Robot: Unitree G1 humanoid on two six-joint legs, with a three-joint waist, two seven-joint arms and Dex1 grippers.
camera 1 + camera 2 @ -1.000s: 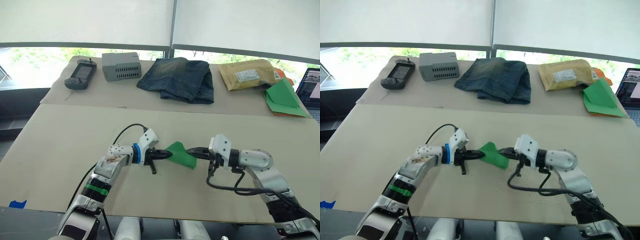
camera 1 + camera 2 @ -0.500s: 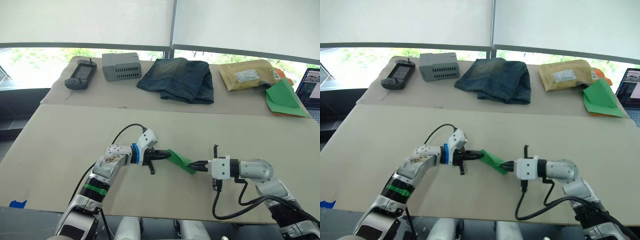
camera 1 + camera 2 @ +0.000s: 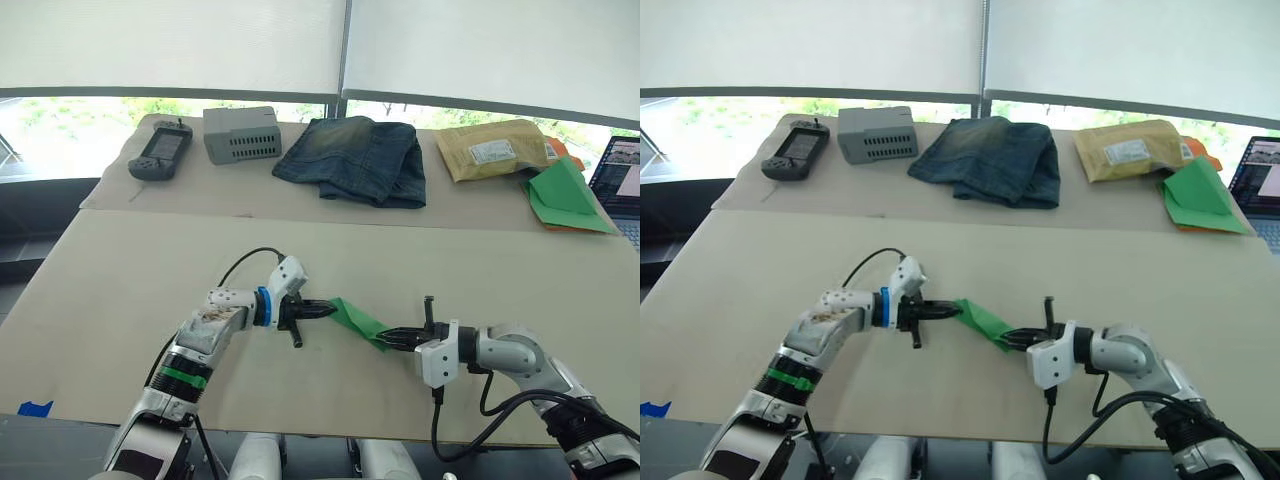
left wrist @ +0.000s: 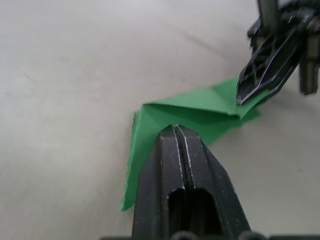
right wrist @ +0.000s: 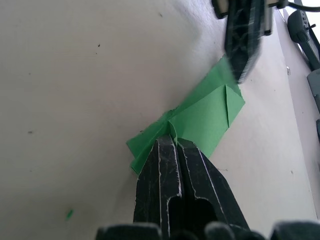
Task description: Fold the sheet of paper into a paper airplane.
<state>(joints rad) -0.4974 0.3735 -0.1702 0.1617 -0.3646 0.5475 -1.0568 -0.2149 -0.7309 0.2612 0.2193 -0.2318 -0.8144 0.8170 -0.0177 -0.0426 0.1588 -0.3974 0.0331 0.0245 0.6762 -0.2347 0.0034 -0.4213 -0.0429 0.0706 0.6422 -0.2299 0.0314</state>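
Paper airplane is held by your right hand just above the worktop, a narrow green folded strip with layered creases. Your left hand is shut, empty, over one end; your right hand pinches the other.

Beige table (daylit windows behind).

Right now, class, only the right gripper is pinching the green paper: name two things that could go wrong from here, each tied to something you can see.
1. The right gripper is shut on one end of the sheet of paper, the left gripper is shut, empty, over the other. Pressing down with the left might crumple the thin paper.
2. Only the right gripper holds the paper, as the wrist views show. A twist could let one end slip and spoil the creases.
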